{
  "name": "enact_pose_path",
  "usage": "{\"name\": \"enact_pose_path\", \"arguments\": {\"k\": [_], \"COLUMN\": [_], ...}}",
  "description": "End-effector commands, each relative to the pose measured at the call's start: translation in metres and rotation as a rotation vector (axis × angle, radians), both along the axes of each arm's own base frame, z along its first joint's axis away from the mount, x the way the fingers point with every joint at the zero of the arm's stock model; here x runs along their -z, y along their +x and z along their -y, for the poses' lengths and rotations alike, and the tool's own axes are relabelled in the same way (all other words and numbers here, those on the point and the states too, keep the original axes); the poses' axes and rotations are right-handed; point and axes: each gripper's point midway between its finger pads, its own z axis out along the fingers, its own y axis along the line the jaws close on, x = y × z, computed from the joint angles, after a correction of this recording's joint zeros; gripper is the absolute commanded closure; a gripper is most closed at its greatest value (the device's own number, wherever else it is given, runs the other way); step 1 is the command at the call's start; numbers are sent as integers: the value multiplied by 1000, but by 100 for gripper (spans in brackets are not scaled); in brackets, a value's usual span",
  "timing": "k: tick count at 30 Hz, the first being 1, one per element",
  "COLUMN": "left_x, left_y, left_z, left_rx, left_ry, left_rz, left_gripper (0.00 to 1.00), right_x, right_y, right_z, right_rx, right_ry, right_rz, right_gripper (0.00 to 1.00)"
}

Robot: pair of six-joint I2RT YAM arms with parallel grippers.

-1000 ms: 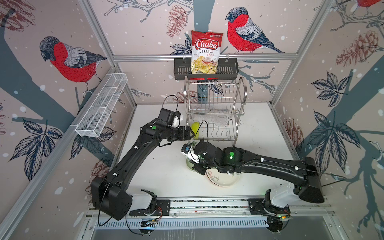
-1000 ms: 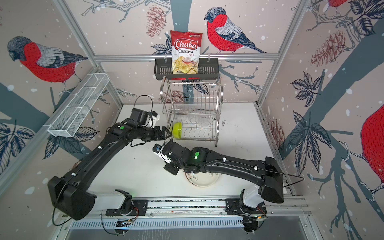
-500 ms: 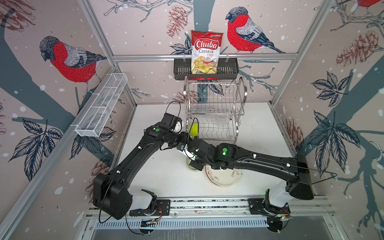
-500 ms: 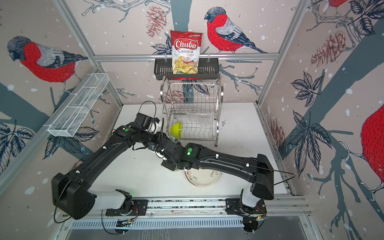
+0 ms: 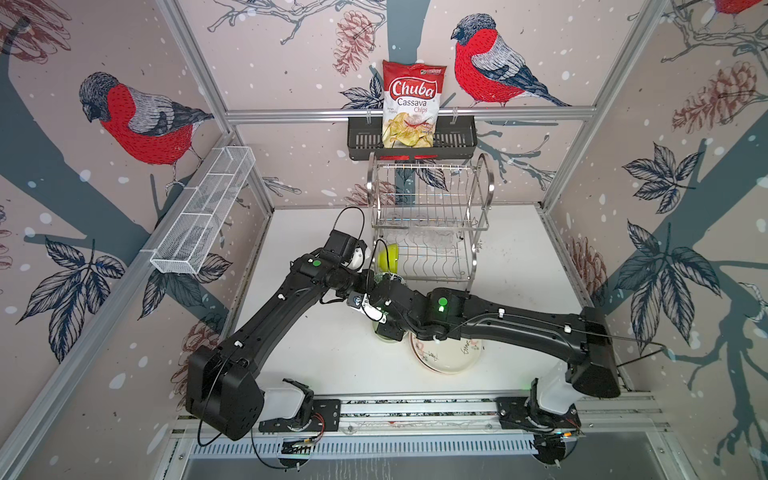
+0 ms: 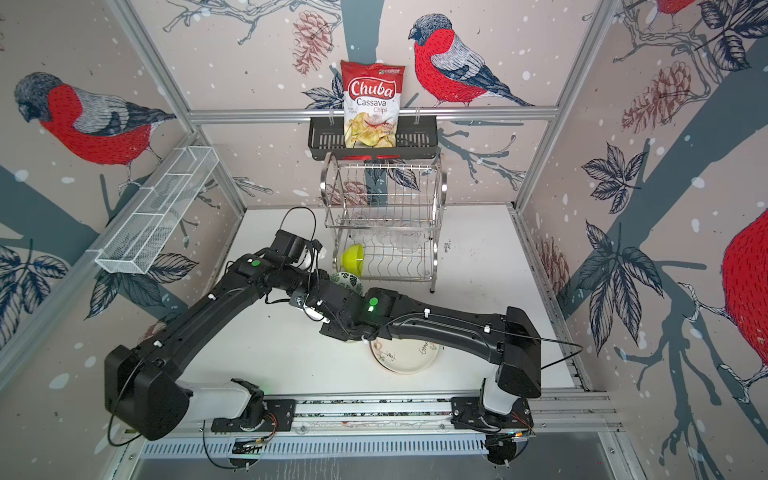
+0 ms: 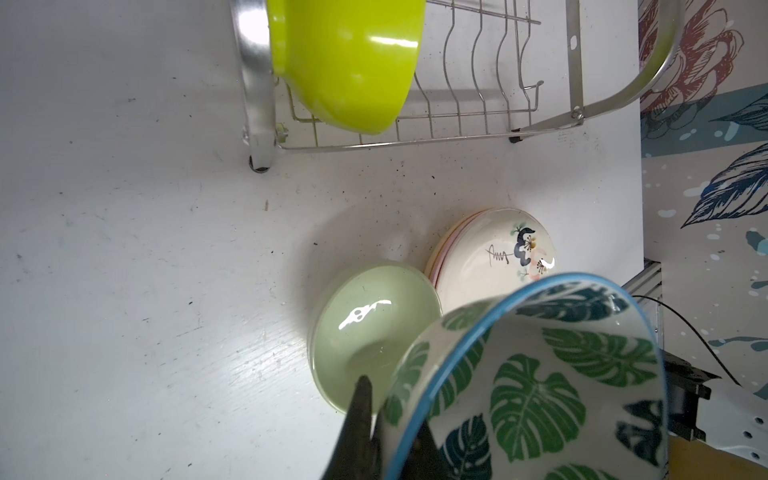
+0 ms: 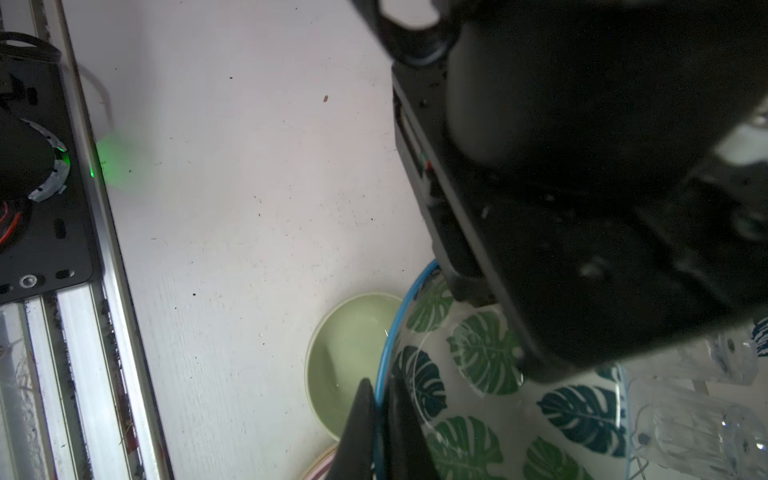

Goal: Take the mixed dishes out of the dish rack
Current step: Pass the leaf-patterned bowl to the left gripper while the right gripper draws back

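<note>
Arms meet on the near side of the dish rack (image 5: pixel 430 216), left gripper (image 7: pixel 384 415) and right gripper (image 8: pixel 380 399) both clenching the leaf bowl (image 7: pixel 536 374) (three bowls, counting lime bowl (image 7: pixel 345 62) and pale-green bowl (image 7: pixel 365 332); three stacked plates (image 7: pixel 494 257)).

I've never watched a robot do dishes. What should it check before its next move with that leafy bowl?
1. Left gripper has the leaf bowl: ok, its fingers pinch the rim.
2. Right gripper is free of the bowl: not ok, its fingers sit tight on either side of the same rim.
3. Landing spot is ready: ok, the pale green bowl sits upright and empty on the table.
4. Plates are out of the way: ok, they are stacked beside the pale green bowl.
5. Rack is emptied: not ok, the lime bowl and glasses sit in it.
</note>
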Motion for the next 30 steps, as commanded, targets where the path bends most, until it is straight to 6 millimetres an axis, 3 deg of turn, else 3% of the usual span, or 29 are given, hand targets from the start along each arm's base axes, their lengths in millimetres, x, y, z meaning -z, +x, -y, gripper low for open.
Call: {"name": "enact_pose_path", "arguments": {"k": [1, 3, 6, 8, 11, 16, 23, 27, 30], "left_x": [-7, -4, 0, 5, 13, 27, 48, 54, 56], "left_y": [7, 6, 5, 4, 4, 2, 0, 2, 4], "left_z": [7, 7, 7, 7, 4, 1, -3, -4, -3], "left_rx": [-33, -36, -42, -47, -60, -80, -107, -116, -115], "left_ry": [-52, -58, -69, -71, -53, -49, -33, -17, -16], "left_rz": [21, 19, 15, 10, 7, 7, -6, -9, -8], "left_gripper": [100, 100, 100, 100, 100, 100, 100, 100, 100], "right_x": [-24, -22, -18, -18, -28, -71, -127, -130, -121], "right_y": [6, 3, -1, -5, -9, 1, 34, 53, 60], "right_z": [-20, -21, -21, -22, -21, -3, 59, 93, 105], "right_rx": [54, 49, 41, 32, 27, 72, 160, 235, 281], "right_ry": [157, 162, 172, 186, 233, 407, 752, 850, 851], "right_rz": [0, -14, -41, -62, -82, -77, -177, -217, -235], "right_gripper": [78, 68, 42, 38, 32, 27, 23, 19, 19]}}
